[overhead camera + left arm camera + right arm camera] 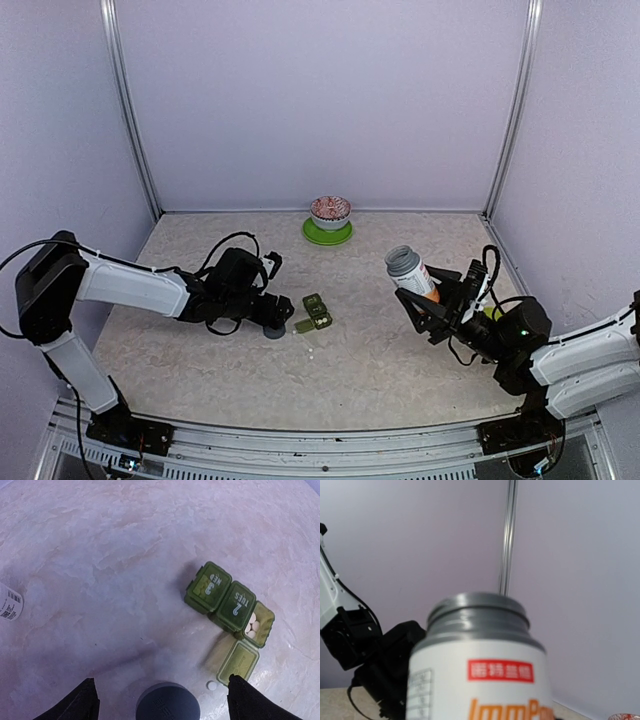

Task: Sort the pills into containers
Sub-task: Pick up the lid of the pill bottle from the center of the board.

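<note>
Cap, bottle cropped (bottom edges); pills count unclear.

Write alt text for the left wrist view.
Three joined green containers lie ahead, the end one open with white pills inside. A loose pill lies by its lid; a grey cap sits between the left gripper's open fingers.

From where I stand, the dark green plastic strip of three small lidded compartments is the thing to steer by. Beyond it, the marbled tabletop lies bare up to the patterned bowl on its green plate by the back wall. To its right there is open room as far as the white plastic bottle, held aloft in the right end effector. Its near side is crowded. One hinged lid lies flat open with a loose white pill just beside it. Next to those, a grey round cap stands between the spread fingers of the left end effector, whose arm blocks the left.
</note>
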`<control>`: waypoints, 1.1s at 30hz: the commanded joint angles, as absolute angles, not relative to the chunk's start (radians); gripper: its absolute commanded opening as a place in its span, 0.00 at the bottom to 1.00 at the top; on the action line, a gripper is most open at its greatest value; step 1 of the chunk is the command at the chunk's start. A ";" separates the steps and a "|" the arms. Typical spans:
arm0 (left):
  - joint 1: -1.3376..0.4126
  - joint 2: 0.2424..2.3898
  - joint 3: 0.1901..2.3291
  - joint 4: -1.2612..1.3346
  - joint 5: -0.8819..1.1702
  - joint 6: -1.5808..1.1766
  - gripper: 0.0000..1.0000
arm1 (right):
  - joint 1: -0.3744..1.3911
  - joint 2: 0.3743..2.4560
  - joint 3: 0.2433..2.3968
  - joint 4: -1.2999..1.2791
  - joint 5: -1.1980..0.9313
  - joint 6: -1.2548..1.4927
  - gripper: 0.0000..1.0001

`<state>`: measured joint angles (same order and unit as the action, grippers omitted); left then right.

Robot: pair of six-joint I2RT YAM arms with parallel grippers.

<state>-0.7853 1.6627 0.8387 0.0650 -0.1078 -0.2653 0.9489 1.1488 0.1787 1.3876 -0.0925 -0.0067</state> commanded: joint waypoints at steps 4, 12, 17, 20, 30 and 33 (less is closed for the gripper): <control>-0.834 1.676 0.843 -0.049 -0.189 -0.280 0.81 | 0.959 1.114 0.182 1.351 -0.074 -0.023 0.40; -0.847 1.712 0.851 -0.073 -0.200 -0.288 0.80 | 0.959 1.127 0.189 1.338 -0.071 -0.019 0.40; -0.850 1.735 0.860 -0.078 -0.189 -0.285 0.80 | 0.959 1.131 0.192 1.330 -0.067 -0.020 0.40; -0.851 1.742 0.862 -0.078 -0.182 -0.283 0.75 | 0.960 1.131 0.194 1.324 -0.064 -0.023 0.40; -0.851 1.758 0.875 -0.080 -0.172 -0.273 0.59 | 0.959 1.146 0.205 1.307 -0.053 -0.028 0.40; -0.851 1.760 0.880 -0.078 -0.164 -0.269 0.49 | 0.959 1.149 0.207 1.304 -0.054 -0.032 0.41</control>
